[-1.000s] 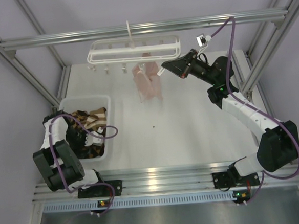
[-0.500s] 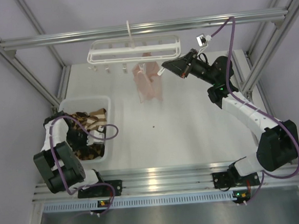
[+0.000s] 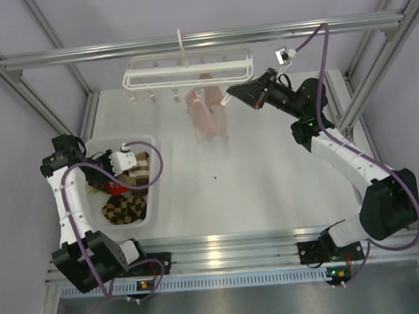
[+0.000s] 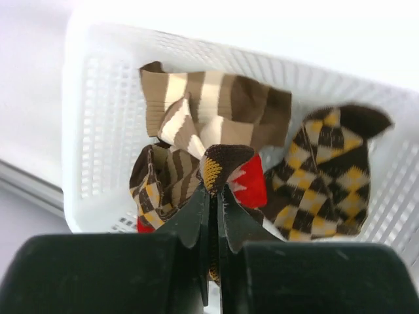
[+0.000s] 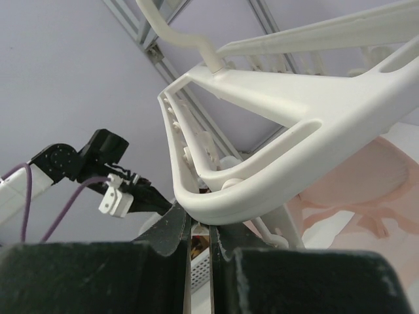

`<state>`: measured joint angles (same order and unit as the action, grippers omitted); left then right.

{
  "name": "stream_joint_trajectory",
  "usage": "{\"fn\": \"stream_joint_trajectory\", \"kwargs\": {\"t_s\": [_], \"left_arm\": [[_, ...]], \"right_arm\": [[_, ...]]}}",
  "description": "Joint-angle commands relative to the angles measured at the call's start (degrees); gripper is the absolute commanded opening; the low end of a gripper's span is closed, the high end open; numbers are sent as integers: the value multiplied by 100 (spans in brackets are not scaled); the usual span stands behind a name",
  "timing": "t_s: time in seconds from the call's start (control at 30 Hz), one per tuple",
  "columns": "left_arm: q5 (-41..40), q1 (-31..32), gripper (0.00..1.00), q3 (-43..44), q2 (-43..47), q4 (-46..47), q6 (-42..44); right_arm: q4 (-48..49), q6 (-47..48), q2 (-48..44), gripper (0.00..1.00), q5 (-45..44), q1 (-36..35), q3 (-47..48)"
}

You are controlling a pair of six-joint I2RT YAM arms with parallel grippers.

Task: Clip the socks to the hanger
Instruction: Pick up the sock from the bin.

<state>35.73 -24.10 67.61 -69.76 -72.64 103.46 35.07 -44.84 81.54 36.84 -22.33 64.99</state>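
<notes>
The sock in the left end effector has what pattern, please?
The sock is dark brown with yellow-orange diamonds, clearest in the left wrist view.

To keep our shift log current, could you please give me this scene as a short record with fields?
left hand: shut on a brown-yellow-red sock, over the basket
right hand: shut, tips at the end of the hanger; whether it grips it is unclear
in basket: striped sock, argyle sock
on hanger: pink garment hangs from it
task stage: held sock not yet at the hanger
</notes>
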Motion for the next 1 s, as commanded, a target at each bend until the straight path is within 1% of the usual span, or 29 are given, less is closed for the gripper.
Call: {"fn": "stream_joint_trajectory", "kwargs": {"t_s": [0.0, 0.03, 0.07, 0.1, 0.13, 0.17, 0.2, 0.23, 0.27, 0.3, 0.33, 0.37, 0.4, 0.43, 0.5, 0.53, 0.57, 0.63, 0.7, 0.83, 0.87, 0.93, 0.97], "left_arm": [[752, 71, 0, 138, 181, 960, -2615], [682, 159, 0, 138, 199, 1415, -3116], [455, 395, 0, 129, 199, 1585, -4000], [270, 545, 0, 94, 199, 1726, -4418], [68, 703, 0, 51, 208, 2171, -4840], [-177, 1053, 0, -124, 217, 2419, -5697], [-928, 1248, 0, -248, 208, 2708, -6079], [-1301, 1598, 0, -475, 156, 3103, -6388], [-1688, 1723, 0, -564, 112, 3220, -6835], [-2118, 1802, 0, -652, 42, 3326, -7013], [-2401, 1882, 0, -792, -107, 3448, -7250], [-2621, 1882, 0, -820, -204, 3702, -7940], [-2745, 1882, 0, -768, -318, 3678, -8242], [-2337, 1821, 0, -541, -580, 3461, -8411], [-1773, 1838, 0, -355, -776, 3065, -8622], [-1571, 1821, 0, -328, -837, 3089, -8797], [-1438, 1830, 0, -328, -847, 3133, -9008], [-1192, 1830, 0, -406, -759, 3299, -9080], [-1121, 1830, 0, -477, -663, 3519, -9186], [-910, 1838, 0, -600, -408, 3634, -9265], [-788, 1821, 4, -635, -364, 3660, -9300], [-655, 1830, 17, -767, -267, 3696, -9309], [-655, 1838, 26, -811, -232, 3696, -9335]], "right_arm": [[-378, 186, -24, 0, 421, 18, 102], [-387, 195, 2, 0, 421, 18, 110], [-396, 195, 3, 0, 412, 18, 119], [-396, 212, 11, 0, 412, 18, 128], [-396, 221, 20, 0, 412, 18, 136], [-396, 221, 29, 0, 412, 18, 145], [-396, 221, 55, 0, 412, 18, 154], [-378, 221, 73, 0, 412, 18, 163], [-369, 213, 82, 0, 403, 18, 163], [-369, 212, 82, 0, 394, 18, 163], [-369, 221, 99, 0, 394, 18, 163], [-369, 221, 99, 0, 394, 9, 154], [-369, 221, 82, 0, 403, 18, 145], [-378, 239, 82, 0, 412, 18, 137], [-431, 274, 73, 0, 438, 18, 137], [-448, 283, 73, 0, 447, 18, 137], [-457, 300, 73, 0, 456, 18, 145], [-466, 292, 64, 0, 447, 27, 145], [-466, 300, 47, 0, 438, 18, 137], [-457, 318, 29, 0, 447, 27, 102], [-457, 309, 29, 0, 447, 18, 93], [-466, 292, 38, 0, 447, 18, 93], [-466, 283, 38, 0, 447, 18, 93]]}}
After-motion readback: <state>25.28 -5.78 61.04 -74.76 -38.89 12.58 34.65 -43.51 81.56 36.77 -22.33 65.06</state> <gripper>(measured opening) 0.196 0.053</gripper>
